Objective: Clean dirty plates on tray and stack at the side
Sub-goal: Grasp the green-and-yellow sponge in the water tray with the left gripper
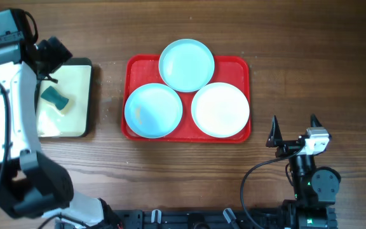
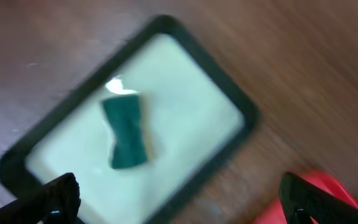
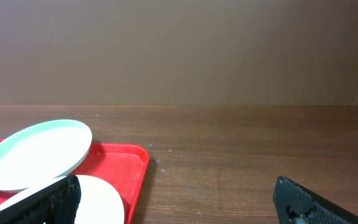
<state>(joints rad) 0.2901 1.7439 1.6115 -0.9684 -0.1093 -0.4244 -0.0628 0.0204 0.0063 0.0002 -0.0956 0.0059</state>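
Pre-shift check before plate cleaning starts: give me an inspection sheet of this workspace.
Surface: brown wooden table, grain visible.
Job's things: red tray holds far light blue plate, near light blue plate, white plate; none stacked aside.
Clutter: green sponge in cream pan, left of tray.
Grippers: left gripper open above the pan; right gripper open, apart from tray.
Cables: black cable loops beside right arm's base.
Surroundings: plain wall behind the table.

both arms well apart, both hands open.
the left arm [image 1: 8,108] stretches along the left side to the far corner, its left hand [image 2: 179,200] pointing down, fingers spread wide. the right arm [image 1: 311,181] sits folded at the near right, its right hand [image 1: 294,130] held level, fingers parted.
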